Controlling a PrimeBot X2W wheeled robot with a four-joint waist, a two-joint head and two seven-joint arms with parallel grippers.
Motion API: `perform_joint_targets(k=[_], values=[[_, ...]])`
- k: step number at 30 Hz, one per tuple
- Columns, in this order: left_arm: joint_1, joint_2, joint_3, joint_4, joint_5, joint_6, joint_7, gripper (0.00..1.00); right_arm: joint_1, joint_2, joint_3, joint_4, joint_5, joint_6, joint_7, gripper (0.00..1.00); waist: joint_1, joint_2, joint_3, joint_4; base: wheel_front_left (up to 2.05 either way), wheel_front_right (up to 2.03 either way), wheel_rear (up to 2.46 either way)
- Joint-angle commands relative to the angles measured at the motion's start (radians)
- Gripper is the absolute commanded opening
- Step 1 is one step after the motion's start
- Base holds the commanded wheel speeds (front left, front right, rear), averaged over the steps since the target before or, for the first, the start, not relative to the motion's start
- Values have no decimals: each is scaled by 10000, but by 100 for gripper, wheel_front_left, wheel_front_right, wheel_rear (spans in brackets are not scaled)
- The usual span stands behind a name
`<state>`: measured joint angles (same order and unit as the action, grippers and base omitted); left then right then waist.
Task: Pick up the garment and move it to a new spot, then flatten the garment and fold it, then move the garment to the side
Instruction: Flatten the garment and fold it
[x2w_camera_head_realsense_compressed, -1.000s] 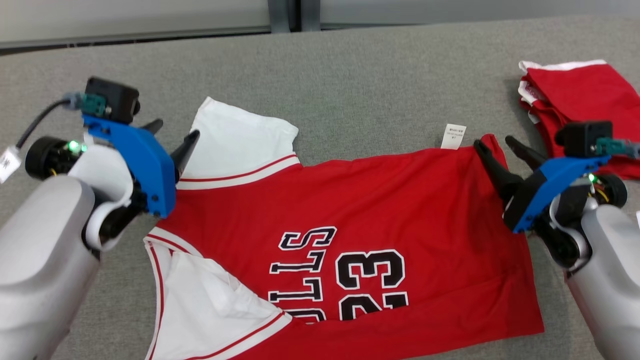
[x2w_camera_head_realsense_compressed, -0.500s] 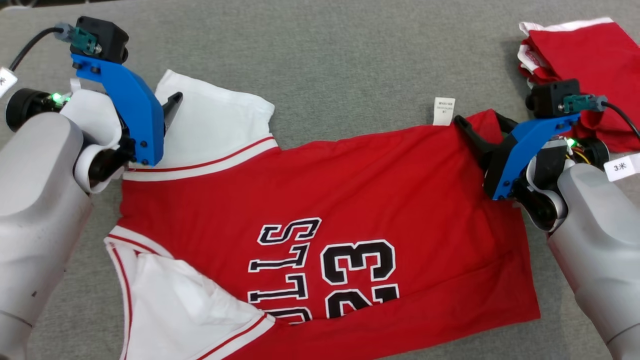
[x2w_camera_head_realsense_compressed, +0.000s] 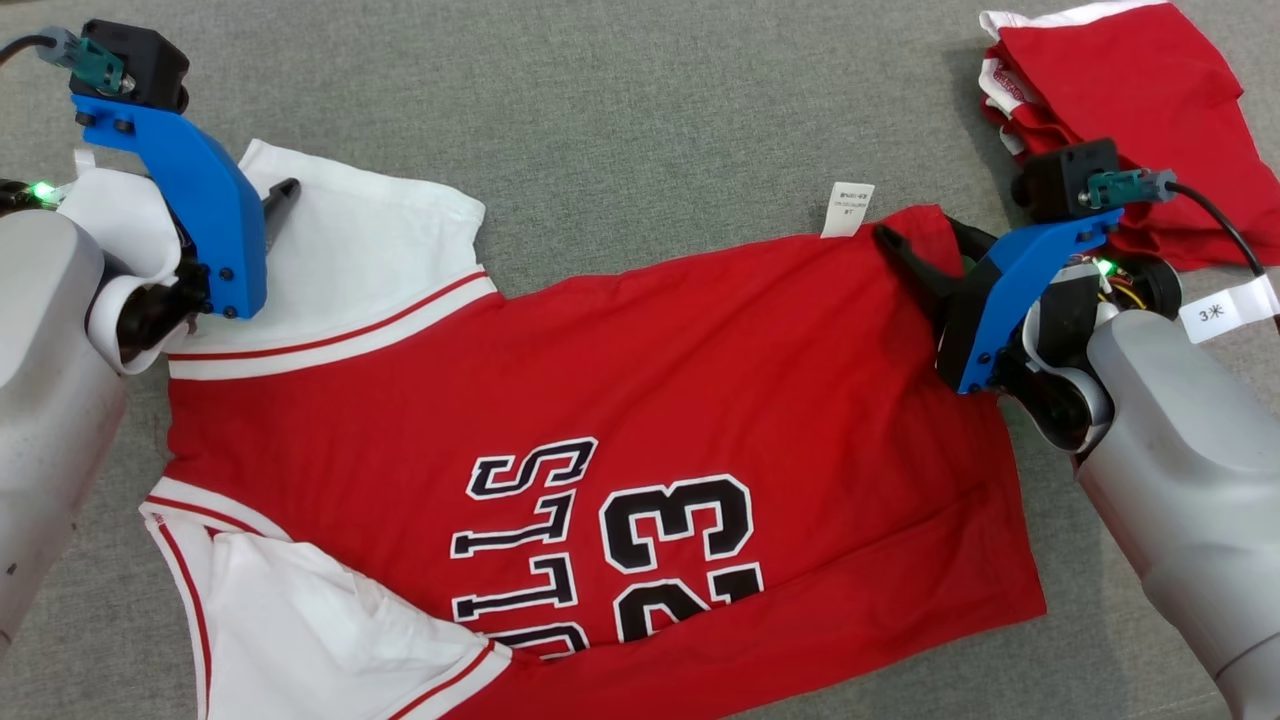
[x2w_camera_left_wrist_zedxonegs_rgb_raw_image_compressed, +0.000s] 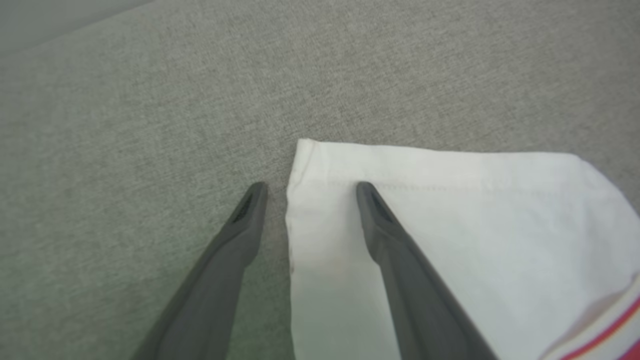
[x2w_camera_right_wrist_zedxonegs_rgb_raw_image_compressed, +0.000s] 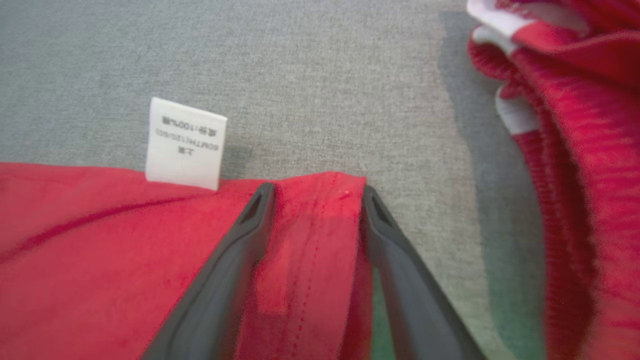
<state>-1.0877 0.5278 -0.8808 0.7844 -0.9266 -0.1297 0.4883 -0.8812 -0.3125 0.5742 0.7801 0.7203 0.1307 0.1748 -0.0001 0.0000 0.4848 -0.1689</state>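
Garment (x2w_camera_head_realsense_compressed: 700, 380) lies flat, red with white sleeves (x2w_camera_head_realsense_compressed: 370, 240) (number 23), both arms' jaws apart at corners.

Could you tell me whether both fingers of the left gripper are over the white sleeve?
No, one finger is over the white sleeve and the other over the grey surface beside it.

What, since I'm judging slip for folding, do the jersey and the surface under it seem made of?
Jersey: thin, soft matte knit, likely synthetic or cotton; it drapes, wrinkles, and shows a stitched hem. Surface: grey matte woven cloth or felt, going by its speckled, fibrous texture.
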Motion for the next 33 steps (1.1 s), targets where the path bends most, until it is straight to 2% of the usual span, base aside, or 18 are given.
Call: perform_joint_targets(k=[1,3,8,16,23,29,33], values=[[-52,24,-156,50,-117,-11,-66,0,535,0,329,149,112,1,201,23,1,0,-6,-8,0,0,0],[-76,65,-308,42,-239,-11,-130,0,488,-87,398,56,202,1,-43,0,1,0,-22,-18,0,0,0],[-213,177,-582,18,-499,-10,-485,0,226,-200,253,158,146,-1,-1094,0,1,0,-180,32,0,0,0],[-140,307,-1011,110,-845,-11,-1053,0,286,-30,4,771,319,-1,-2396,0,1,0,-838,220,0,0,0],[114,482,-1433,-19,-1200,-10,-1337,0,579,-87,-183,1303,557,-1,-3117,0,1,0,-1550,547,0,0,0],[315,674,-1778,-268,-1457,-8,-1465,0,880,-154,-253,1656,751,-1,-3375,0,1,0,-2074,903,0,0,0],[660,828,-1958,-777,-2016,-8,-1328,0,1221,-225,-104,1657,900,-1,-3447,0,1,0,-2529,1160,0,0,0]])
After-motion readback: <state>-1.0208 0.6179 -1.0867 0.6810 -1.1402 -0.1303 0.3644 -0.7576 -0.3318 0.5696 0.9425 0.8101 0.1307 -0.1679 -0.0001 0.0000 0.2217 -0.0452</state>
